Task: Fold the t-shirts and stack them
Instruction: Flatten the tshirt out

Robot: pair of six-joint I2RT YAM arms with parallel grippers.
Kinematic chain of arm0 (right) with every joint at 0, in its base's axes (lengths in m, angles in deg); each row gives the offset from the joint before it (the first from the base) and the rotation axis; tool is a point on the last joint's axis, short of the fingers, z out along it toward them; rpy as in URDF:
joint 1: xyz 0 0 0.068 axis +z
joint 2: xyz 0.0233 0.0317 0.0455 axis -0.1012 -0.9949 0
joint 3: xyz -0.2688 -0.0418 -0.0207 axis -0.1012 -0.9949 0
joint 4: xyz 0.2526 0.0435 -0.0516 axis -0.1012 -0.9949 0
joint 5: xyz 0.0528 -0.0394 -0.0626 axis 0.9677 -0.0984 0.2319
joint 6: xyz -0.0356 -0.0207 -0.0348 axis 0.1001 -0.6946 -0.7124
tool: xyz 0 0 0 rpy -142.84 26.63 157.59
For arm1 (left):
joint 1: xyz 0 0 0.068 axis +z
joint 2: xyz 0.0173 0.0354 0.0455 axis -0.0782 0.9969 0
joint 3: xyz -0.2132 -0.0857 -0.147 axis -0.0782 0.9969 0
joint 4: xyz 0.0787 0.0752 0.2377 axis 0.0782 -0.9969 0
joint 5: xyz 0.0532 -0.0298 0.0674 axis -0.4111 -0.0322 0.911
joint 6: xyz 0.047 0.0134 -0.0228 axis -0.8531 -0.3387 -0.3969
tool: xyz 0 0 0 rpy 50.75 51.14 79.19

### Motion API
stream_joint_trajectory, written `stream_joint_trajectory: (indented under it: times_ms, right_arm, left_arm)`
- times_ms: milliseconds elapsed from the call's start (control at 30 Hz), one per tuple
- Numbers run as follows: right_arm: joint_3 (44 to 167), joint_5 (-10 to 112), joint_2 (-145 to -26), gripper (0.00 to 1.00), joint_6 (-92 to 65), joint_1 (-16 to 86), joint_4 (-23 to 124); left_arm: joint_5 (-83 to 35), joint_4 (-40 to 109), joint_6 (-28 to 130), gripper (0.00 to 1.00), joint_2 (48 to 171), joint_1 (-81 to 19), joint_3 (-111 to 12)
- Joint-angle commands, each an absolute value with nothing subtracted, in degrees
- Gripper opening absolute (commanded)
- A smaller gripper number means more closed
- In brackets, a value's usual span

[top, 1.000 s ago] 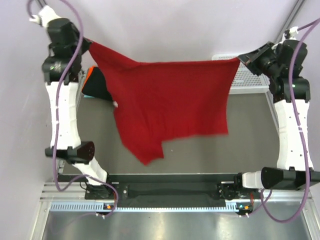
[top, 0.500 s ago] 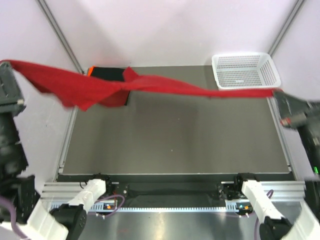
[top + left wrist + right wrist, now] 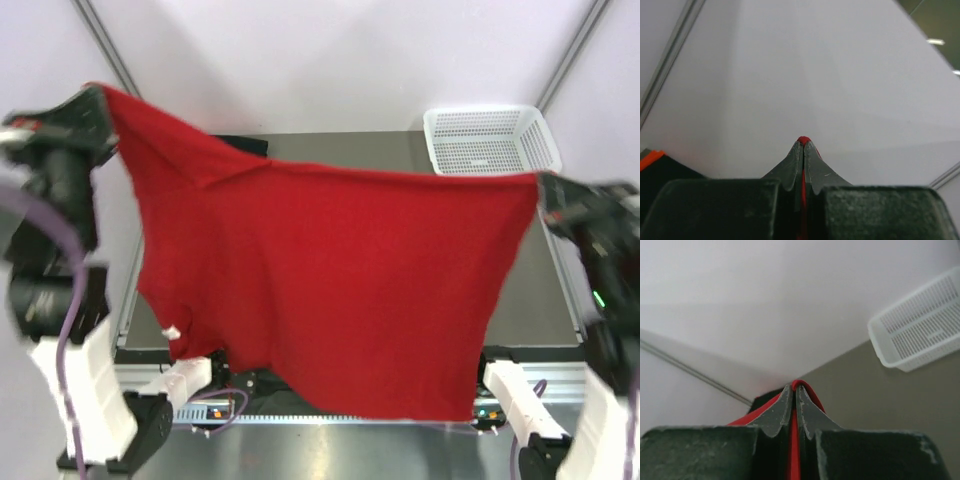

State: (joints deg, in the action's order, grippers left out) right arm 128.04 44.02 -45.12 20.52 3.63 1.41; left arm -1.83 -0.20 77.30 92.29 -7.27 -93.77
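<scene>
Two pinched corners are all that carry the red t-shirt [image 3: 330, 290]. It hangs in the air between my arms, opened out like a sheet above the table [image 3: 340, 150].

My left gripper [image 3: 803, 145] is clamped tight. Its wrist view shows a thin line of red cloth squeezed between the fingertips, with a small bead of it poking out at the tip. My right gripper [image 3: 795, 388] is closed just as hard on the opposite corner, and a red fold loops out over its fingertips.

From above, the shirt is plain bright red with no print. Its top edge runs taut from the high left corner down to the lower right one, with a few creases fanning out of the left pinch. Below that edge the cloth falls broad and mostly smooth. The lower hem is uneven and drops furthest toward the right, over the near edge of the table. A small white tag [image 3: 172, 332] shows at the lower left border.

Behind the shirt, the white mesh basket [image 3: 490, 140] sits at the far right corner. At the far left a sliver of a black t-shirt [image 3: 243, 146] peeks over the red edge. My left wrist view catches an orange edge [image 3: 650, 159] beside that black cloth.
</scene>
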Motion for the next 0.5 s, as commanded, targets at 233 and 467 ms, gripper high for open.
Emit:
stream_joint_trajectory:
  times_ms: [233,467]
  right_arm:
    - [84.68,45.46,-62.22,0.0,26.87,3.7,46.06]
    - [83.99,52.72,-88.72,0.0,22.68,3.79,66.91]
  left_arm:
    - [-10.18,26.02,65.33,0.0,115.47,-7.03,-69.53]
    - [-12.2,31.92,62.95,0.0,132.42,-6.86,-65.55]
